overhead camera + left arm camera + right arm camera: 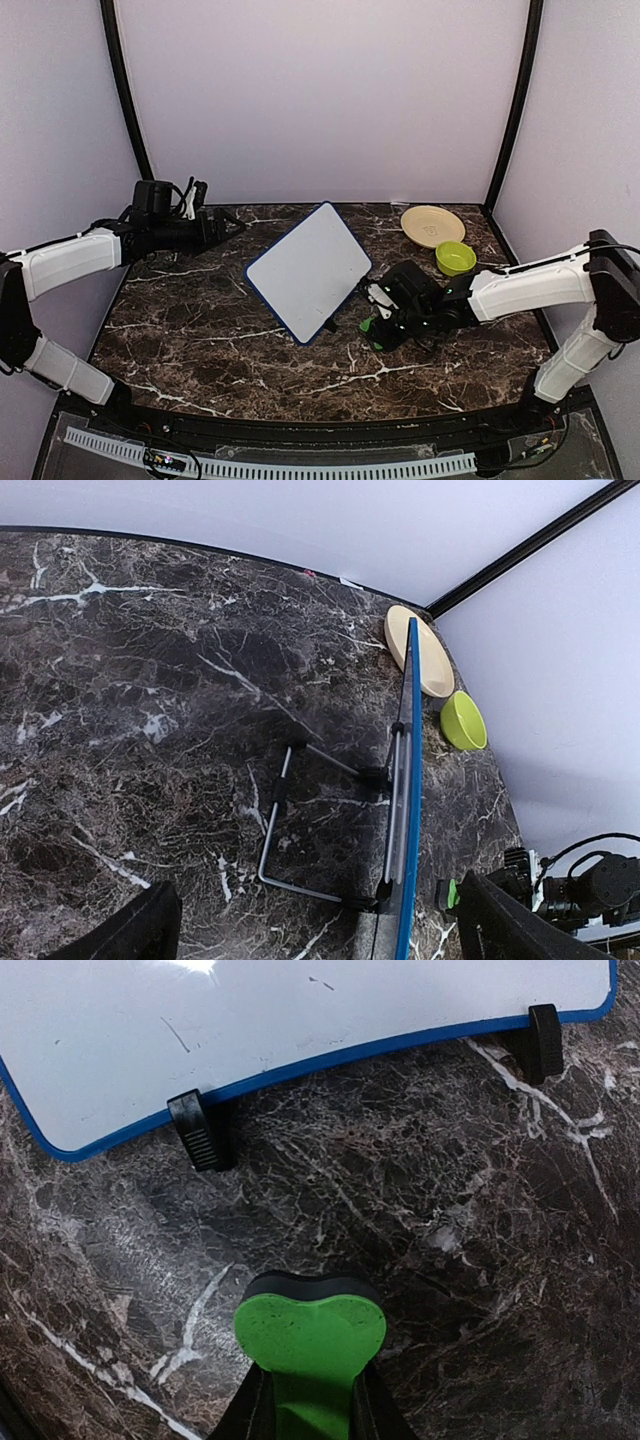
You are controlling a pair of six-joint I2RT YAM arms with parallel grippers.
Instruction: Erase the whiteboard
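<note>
Jaws of the right gripper (pixel 376 326) clench a small green bone-shaped eraser (pixel 310 1332) low over the dark marbled table (pixel 200 320); the left gripper (pixel 232 228) hangs released, well apart. Propped on black clip feet (pixel 203 1132), the white, blue-rimmed rectangular whiteboard (pixel 308 270) lies at 10 o'clock from the eraser, its long axis running 8 to 2 o'clock. Its face, with faint strokes showing, is turned toward the nearer right arm. A yellow plate (pixel 432 225) and lime bowl (pixel 455 258) at 1 o'clock likely pose no obstacle.
</note>
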